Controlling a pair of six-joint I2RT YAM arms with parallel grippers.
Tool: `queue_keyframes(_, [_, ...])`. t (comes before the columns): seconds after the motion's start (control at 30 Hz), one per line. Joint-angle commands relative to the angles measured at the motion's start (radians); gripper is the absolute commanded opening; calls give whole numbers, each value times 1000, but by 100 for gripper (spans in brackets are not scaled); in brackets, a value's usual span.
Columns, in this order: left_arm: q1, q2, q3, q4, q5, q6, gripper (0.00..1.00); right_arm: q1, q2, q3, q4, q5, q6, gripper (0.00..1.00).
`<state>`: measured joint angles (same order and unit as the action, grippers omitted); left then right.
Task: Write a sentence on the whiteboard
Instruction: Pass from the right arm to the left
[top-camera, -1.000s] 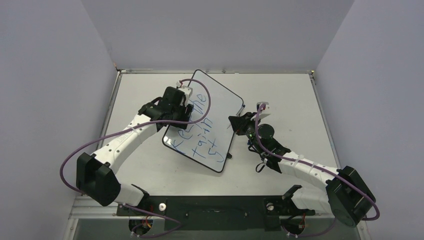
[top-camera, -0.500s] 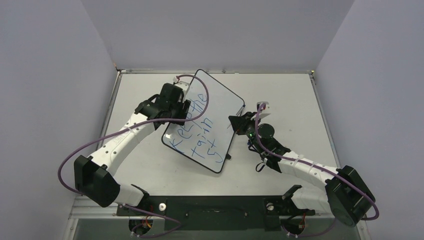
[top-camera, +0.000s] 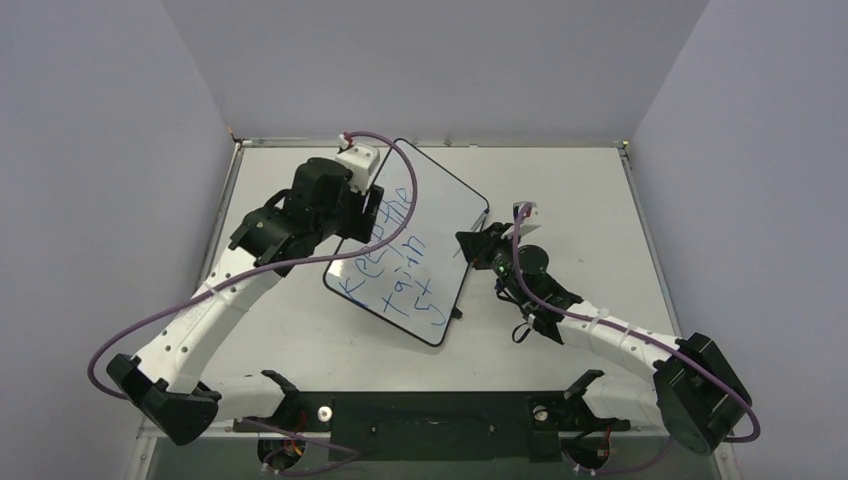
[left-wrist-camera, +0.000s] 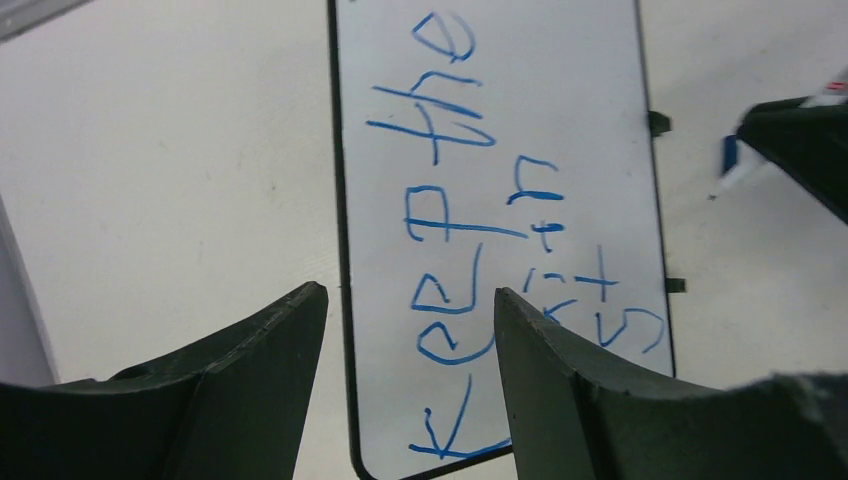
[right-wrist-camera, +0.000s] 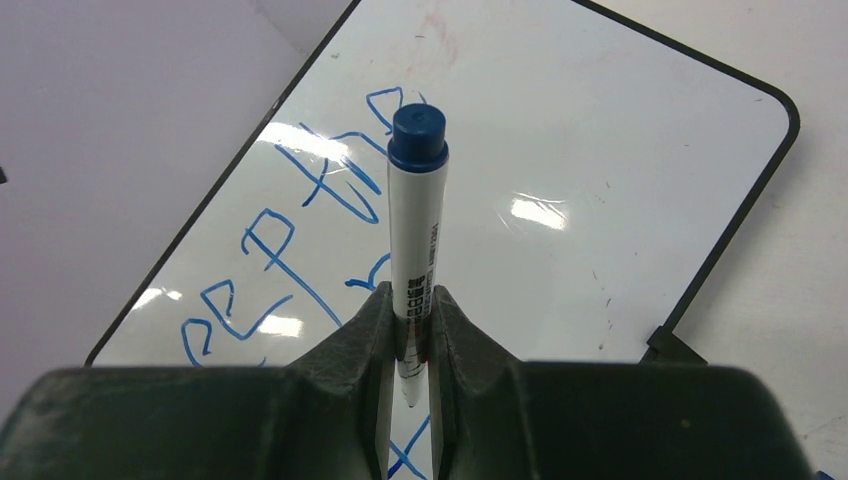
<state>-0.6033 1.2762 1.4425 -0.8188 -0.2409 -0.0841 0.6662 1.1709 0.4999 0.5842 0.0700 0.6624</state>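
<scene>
**A:** What sits at the left of the overhead view?

**B:** The left gripper (top-camera: 368, 208), over the upper left edge of the whiteboard (top-camera: 445, 205). In its wrist view the two dark fingers (left-wrist-camera: 270, 350) stand well apart with nothing between them. They rise from the bottom of the frame on either side of the board's left rim.

**A:** And the board itself?

**B:** It lies at the centre of the table (top-camera: 570, 180), turned cornerwise, with a thin black rim. The sentence (top-camera: 400, 268) runs in slanted blue lines across its left and lower part: "Keep the", then roughly "train", then "st". The upper right part of the board is bare.

**A:** Further right?

**B:** The right gripper (top-camera: 470, 243) is just off the board's right edge. Its fingers are clamped together on a white marker (right-wrist-camera: 417, 225). In the right wrist view the marker stands up the middle of the frame, blue end uppermost, with the board behind it. Neither gripper touches the board.
</scene>
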Motion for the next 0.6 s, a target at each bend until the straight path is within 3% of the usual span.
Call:
queue_keyframes(0.0, [-80, -93, 40, 79, 122, 26, 59, -10, -46, 102, -49, -30, 42, 0])
queue_keyframes(0.27, [-147, -185, -122, 436, 301, -18, 59, -8, -158, 155, -147, -51, 99, 0])
queue_keyframes(0.57, [-148, -85, -63, 510, 525, -100, 59, -10, -296, 84, -27, -170, 111, 0])
